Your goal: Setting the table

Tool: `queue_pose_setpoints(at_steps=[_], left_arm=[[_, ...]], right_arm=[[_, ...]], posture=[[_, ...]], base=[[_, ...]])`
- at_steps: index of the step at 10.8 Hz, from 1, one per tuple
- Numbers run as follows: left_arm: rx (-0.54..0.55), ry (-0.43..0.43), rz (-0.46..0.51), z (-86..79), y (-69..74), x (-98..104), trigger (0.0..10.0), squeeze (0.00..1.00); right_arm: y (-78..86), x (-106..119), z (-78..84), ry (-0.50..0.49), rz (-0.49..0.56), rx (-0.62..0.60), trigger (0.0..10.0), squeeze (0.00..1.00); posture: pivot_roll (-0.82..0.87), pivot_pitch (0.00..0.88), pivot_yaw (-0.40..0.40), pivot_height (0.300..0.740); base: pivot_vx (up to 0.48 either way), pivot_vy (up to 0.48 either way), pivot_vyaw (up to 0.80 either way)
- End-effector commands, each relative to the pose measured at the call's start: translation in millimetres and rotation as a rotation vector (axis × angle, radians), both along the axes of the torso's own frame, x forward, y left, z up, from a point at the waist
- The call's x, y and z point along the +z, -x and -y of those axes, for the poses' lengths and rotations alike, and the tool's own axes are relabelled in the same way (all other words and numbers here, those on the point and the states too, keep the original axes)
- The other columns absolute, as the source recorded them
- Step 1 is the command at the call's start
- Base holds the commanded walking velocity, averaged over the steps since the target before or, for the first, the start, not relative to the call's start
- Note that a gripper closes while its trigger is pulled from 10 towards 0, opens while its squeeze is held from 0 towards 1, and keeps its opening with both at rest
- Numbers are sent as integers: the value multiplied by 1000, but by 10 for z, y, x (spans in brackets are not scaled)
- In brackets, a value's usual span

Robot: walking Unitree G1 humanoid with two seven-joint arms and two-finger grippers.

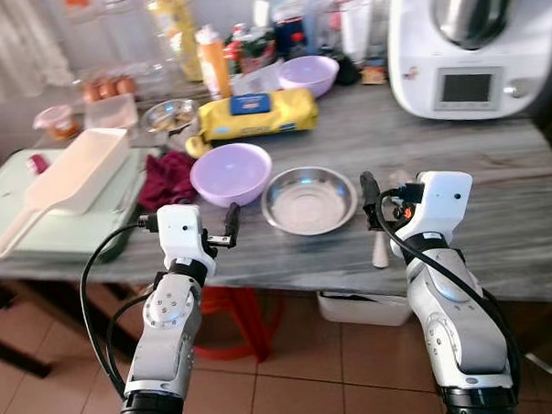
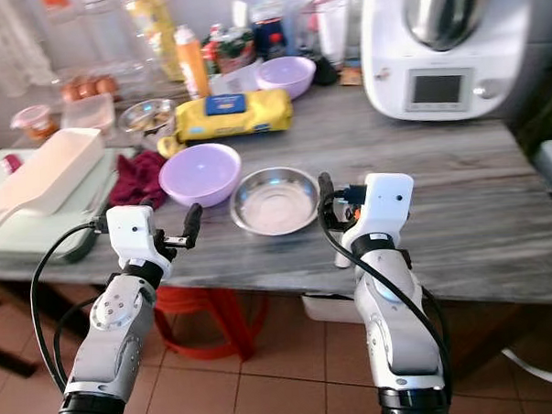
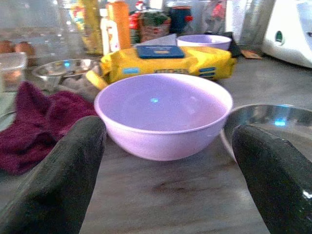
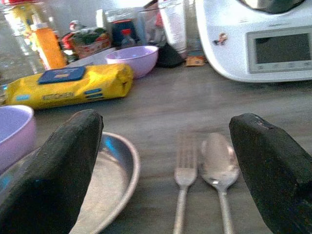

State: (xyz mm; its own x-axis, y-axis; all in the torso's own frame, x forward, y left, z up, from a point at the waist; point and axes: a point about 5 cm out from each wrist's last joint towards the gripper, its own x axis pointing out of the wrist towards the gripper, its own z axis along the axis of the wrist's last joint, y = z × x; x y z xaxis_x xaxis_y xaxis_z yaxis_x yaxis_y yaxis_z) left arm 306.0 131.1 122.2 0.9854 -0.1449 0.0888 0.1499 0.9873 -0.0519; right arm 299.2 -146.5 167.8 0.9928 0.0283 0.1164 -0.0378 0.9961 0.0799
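On the counter (image 1: 495, 188), the left gripper (image 1: 218, 235) hovers with fingers spread before the lilac bowl (image 1: 230, 172), which sits just beside the steel bowl (image 1: 310, 199). Right of that, a fork (image 4: 182, 176) and spoon (image 4: 218, 168) lie side by side, handles toward the robot, heads pointing away; the right gripper (image 1: 378, 202) hangs open-fingered above them. The setting looks partly laid.

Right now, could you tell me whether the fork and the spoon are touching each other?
Apart. The right wrist view shows the fork and spoon side by side with a thin strip of table between them.
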Motion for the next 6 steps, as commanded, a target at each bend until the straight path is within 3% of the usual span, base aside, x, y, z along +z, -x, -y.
queue_pose_setpoints(at_steps=[1, 2, 6], left_arm=[[2, -22, -27, -25, 6, -52, 10000, 0], [4, -26, -32, -16, 2, -56, 10000, 0], [25, -45, -80, -2, 36, -118, 10000, 0]], right_arm=[[-1, -40, -41, 0, -11, 9, 10000, 0], [-8, -34, -42, -1, -6, 10, 10000, 0], [-45, -2, -57, -37, 7, 9, 10000, 0]], posture=[[-79, 12, 93, 740], [-71, 14, 89, 740], [-55, 33, 82, 740]], base=[[0, 0, -756], [0, 0, -756], [0, 0, 0]])
